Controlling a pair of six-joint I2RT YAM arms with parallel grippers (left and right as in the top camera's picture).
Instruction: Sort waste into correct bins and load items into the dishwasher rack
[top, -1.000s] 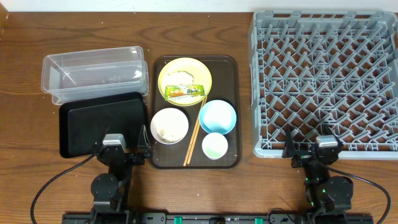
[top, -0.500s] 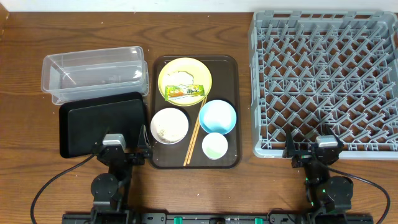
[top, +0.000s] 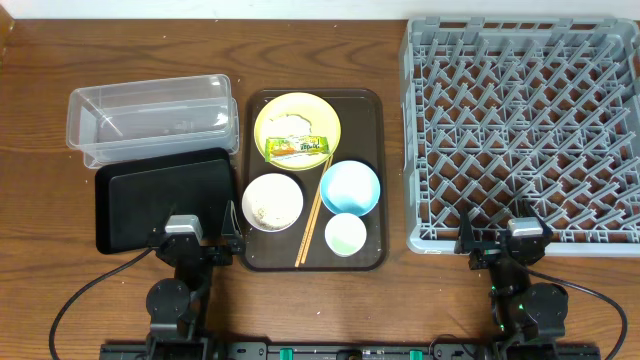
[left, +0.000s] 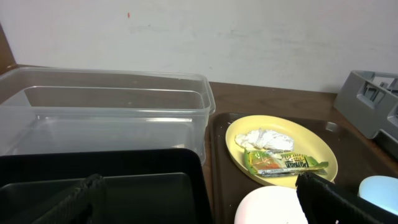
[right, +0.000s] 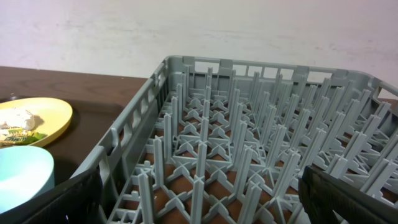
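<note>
A yellow plate (top: 297, 126) on the brown serving tray holds a green-and-yellow wrapper (top: 296, 149) and a white crumpled scrap (top: 291, 125); both show in the left wrist view (left: 283, 163). A white bowl (top: 272, 201) with rice grains, a light blue bowl (top: 350, 187), a pale cup (top: 346, 234) and chopsticks (top: 312, 220) lie there too. The clear tub (top: 150, 118) and black tray (top: 165, 195) sit at left. The grey rack (top: 525, 130) is at right. My left gripper (top: 190, 240) and right gripper (top: 510, 240) are open and empty at the front edge.
The brown serving tray (top: 372, 110) lies between the bins and the rack. The black tray overlaps the clear tub's front edge. A white wall stands behind the table. Bare wood shows in front of the rack and the bins.
</note>
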